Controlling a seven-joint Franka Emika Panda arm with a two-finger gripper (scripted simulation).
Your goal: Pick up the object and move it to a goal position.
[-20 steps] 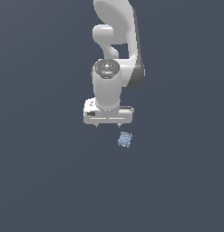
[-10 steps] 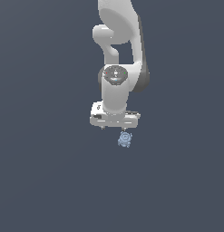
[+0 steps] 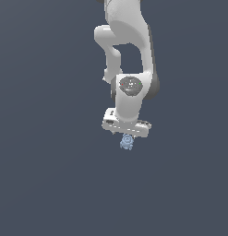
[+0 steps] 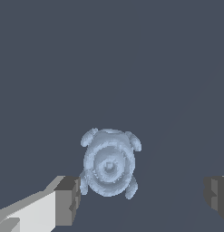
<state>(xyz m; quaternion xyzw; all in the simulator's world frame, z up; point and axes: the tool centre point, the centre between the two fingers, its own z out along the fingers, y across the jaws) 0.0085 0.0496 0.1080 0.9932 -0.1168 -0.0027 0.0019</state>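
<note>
Pale-blue object [image 4: 109, 163] lies on the dark desk [image 3: 51, 184], directly under my hand [image 4: 140, 197], off-centre toward one finger [image 4: 68, 199]. Jaws spread wide, holding nothing. I'd judge centring matters before closing.

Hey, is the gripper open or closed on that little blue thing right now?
Open. In the wrist view, the gripper fingers stand wide apart, with the pale-blue object near one and clear of the other.

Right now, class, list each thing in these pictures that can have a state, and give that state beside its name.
Pincer: open, fingers wide apart, gripping nothing.
Pale-blue lumpy object: lying loose on the floor, ungrasped, sitting near one fingertip and far from the other.
Arm: directly over the object.
</note>
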